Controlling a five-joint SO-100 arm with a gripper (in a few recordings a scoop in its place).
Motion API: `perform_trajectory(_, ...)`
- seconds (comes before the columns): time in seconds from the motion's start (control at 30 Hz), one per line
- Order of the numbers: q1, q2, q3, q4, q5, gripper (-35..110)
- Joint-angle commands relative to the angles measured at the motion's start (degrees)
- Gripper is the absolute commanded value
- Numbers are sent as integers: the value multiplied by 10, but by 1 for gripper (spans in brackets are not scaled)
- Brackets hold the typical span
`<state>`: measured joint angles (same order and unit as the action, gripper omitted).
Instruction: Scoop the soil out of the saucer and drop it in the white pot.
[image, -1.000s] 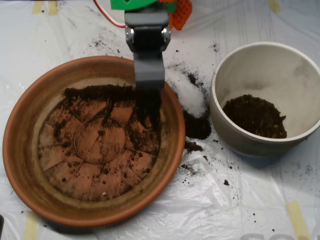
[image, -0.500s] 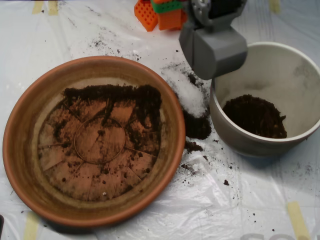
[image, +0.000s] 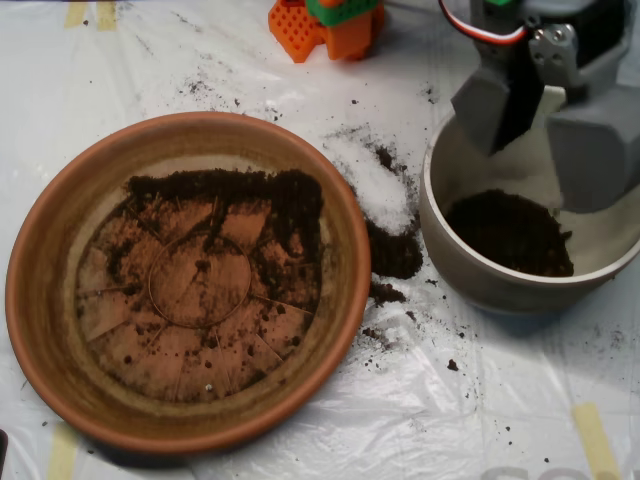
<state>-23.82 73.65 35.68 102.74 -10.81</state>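
Note:
The terracotta saucer (image: 45, 270) fills the left half of the overhead view. Dark soil (image: 290, 205) lies in a band along its far and right inner wall, with thin smears over the floor. At the right stands the white pot (image: 470, 270), holding a mound of soil (image: 510, 232). My grey scoop (image: 545, 135) hangs over the far part of the pot, its two shells spread apart, so it is open. No soil shows between the shells.
A white powder patch (image: 378, 185) and spilled soil (image: 395, 255) lie on the plastic sheet between saucer and pot. Orange and green arm parts (image: 325, 22) sit at the top edge. Soil crumbs dot the sheet near the pot.
The scoop rose out of the saucer's far right side, swung right past the pot's rim, and now hangs over the pot with its shells parted.

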Motion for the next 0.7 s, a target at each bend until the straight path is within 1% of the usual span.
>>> perform_trajectory(0.0, -6, 62, 14, 6, -10, 41)
perform_trajectory(0.13, 4, 117, 74, 4, -15, 43)
perform_trajectory(0.3, 47, 270, 270, -76, -31, 45)
perform_trajectory(0.43, 115, 350, 417, -141, -43, 46)
perform_trajectory(0.57, 196, 389, 546, -203, -47, 45)
perform_trajectory(0.67, 262, 396, 621, -239, -31, 45)
